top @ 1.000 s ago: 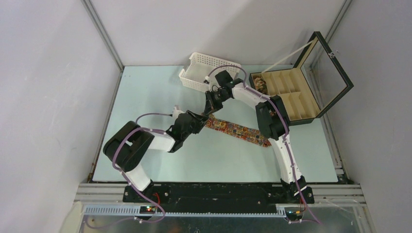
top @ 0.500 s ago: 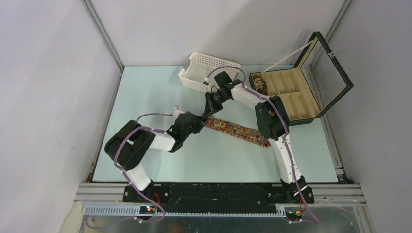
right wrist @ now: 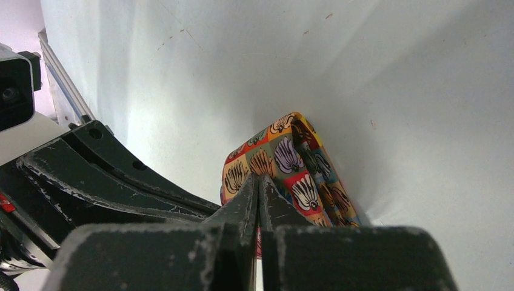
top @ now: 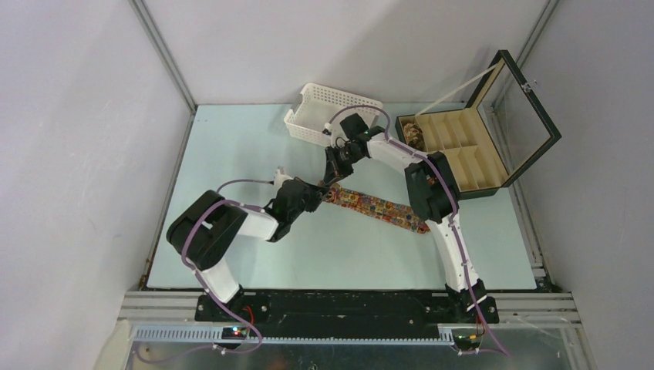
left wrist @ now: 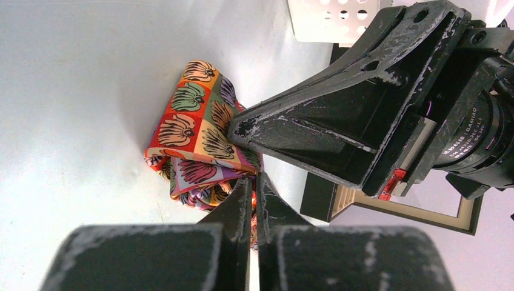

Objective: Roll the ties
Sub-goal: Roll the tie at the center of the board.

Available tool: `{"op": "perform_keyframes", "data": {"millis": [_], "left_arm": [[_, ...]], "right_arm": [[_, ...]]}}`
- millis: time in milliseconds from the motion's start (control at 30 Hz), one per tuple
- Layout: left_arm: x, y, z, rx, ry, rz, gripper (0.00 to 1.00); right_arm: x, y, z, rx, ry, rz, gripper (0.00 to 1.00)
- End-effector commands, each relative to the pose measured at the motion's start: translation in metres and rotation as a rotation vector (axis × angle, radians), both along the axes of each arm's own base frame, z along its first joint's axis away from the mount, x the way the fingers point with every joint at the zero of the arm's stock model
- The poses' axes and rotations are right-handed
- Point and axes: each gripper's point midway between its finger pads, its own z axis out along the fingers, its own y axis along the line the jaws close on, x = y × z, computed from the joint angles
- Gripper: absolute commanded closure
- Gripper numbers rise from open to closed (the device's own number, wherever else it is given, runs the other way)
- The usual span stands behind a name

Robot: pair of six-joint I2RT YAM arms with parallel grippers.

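Your tie [top: 378,206] lies flat in the middle of the table [top: 231,154]. Its long axis runs on a slant from the centre toward the near right corner. The end that matters is the one nearer the centre, doubled over into a short fold, and both grippers meet there.

The left gripper [left wrist: 254,191] comes at the fold from the left edge's side, fingers pressed together with a sliver of patterned cloth between them. The right gripper [right wrist: 259,185] reaches in from the far edge's side. Its fingers are closed too and seem to pinch the upper layer, though only a thin red line shows in the gap. Neither arm is clearly nearer; both tips are on the fold. Any rolling has to travel along the strip, away from the left gripper toward the near right corner.

You cannot see the fold from above, since both wrists cover it. The tie's other end slips behind the right arm [top: 432,196]. How many turns the fold holds is unclear.
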Motion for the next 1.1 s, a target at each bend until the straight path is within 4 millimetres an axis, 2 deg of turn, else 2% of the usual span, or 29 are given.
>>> {"op": "perform_keyframes", "data": {"millis": [0, 67, 133, 167, 233, 333, 367, 400, 533, 867, 1067], "left_arm": [[0.004, 0.001, 0.004, -0.004, -0.034, -0.003, 1.00], [0.003, 0.002, 0.004, -0.001, -0.042, -0.007, 1.00], [0.003, 0.002, 0.005, -0.003, -0.059, -0.008, 1.00], [0.002, 0.003, 0.004, 0.000, -0.068, -0.011, 1.00], [0.003, 0.003, 0.005, -0.001, -0.090, -0.015, 1.00], [0.001, 0.004, 0.003, 0.003, -0.118, -0.021, 1.00], [0.002, 0.004, 0.004, 0.006, -0.139, -0.020, 1.00], [0.002, 0.006, 0.002, 0.020, -0.147, -0.023, 1.00], [0.004, 0.012, 0.002, 0.060, -0.202, -0.014, 1.00], [0.010, 0.033, -0.005, 0.295, -0.254, 0.004, 1.00], [0.012, 0.038, -0.010, 0.406, -0.267, -0.003, 1.00]], "right_arm": [[0.004, 0.004, 0.035, 0.027, -0.085, 0.005, 1.00], [0.009, 0.001, 0.038, 0.022, -0.096, -0.009, 0.98], [0.014, -0.002, 0.042, 0.016, -0.115, -0.027, 0.89], [0.017, -0.002, 0.049, 0.021, -0.136, -0.035, 0.78], [0.024, -0.006, 0.061, 0.026, -0.171, -0.067, 0.65], [0.037, -0.015, 0.078, 0.048, -0.236, -0.118, 0.54], [0.035, -0.018, 0.085, 0.056, -0.244, -0.133, 0.51], [0.040, -0.021, 0.098, 0.076, -0.279, -0.148, 0.49], [0.039, -0.033, 0.104, 0.086, -0.291, -0.176, 0.49], [0.031, -0.037, 0.089, 0.078, -0.254, -0.167, 0.49], [0.029, -0.036, 0.084, 0.077, -0.244, -0.164, 0.49]]}}
